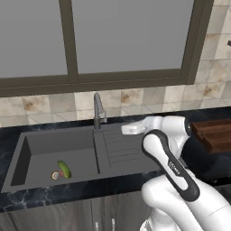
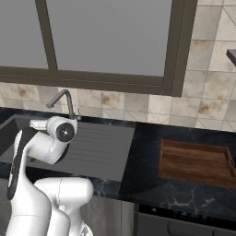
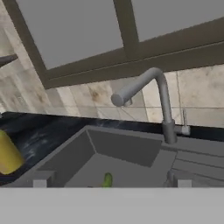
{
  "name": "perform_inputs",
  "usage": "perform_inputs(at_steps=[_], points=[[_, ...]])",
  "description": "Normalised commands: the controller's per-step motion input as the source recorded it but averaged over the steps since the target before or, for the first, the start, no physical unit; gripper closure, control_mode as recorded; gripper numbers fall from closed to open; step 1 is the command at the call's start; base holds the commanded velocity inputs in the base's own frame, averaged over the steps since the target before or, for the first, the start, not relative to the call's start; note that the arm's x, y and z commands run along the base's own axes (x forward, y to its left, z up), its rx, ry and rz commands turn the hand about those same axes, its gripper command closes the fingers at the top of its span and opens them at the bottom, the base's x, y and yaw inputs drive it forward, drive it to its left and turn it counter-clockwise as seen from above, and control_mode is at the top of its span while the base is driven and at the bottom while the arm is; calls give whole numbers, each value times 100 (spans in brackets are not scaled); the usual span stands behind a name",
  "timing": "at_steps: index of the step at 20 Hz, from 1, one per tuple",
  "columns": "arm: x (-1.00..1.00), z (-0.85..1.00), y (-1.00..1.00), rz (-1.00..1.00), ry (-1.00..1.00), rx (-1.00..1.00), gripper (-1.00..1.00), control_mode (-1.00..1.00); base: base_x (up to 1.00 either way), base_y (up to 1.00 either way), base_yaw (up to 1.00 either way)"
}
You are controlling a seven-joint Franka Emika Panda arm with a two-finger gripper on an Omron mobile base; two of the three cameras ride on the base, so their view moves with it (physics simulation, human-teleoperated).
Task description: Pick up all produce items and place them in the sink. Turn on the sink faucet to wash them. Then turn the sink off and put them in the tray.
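Note:
Two produce items lie on the floor of the dark grey sink: a green cucumber and, touching its left end, a small round tan item. The grey faucet stands behind the basin with its spout over it, and no water shows. In the hand view my gripper is open, its fingertips wide apart with nothing between them. It hovers over the drainboard facing the faucet and basin, and the cucumber shows low in that view. The wooden tray sits empty on the counter to the right.
A yellow bottle stands on the dark counter left of the sink. The ridged drainboard lies between basin and tray. A tiled wall and a dark-framed window rise behind the faucet. My white arm crosses the counter's front edge.

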Motion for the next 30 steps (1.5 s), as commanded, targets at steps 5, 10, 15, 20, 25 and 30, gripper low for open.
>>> perform_inputs(at_steps=[5, 10, 15, 20, 25, 30], points=[[28, -33, -3, 20, -19, -17, -100, -100, 0, 0, 0], [35, -35, -19, 12, -16, -14, -100, -100, 0, 0, 0], [48, -31, -4, 4, -16, -10, -100, -100, 0, 0, 0], [31, -25, 1, 0, -14, -9, -100, -100, 0, 0, 0], [42, -19, 10, 0, -2, -12, -100, -100, 0, 0, 0], [61, -17, 8, 1, 5, -10, -100, -100, 0, 0, 0]])
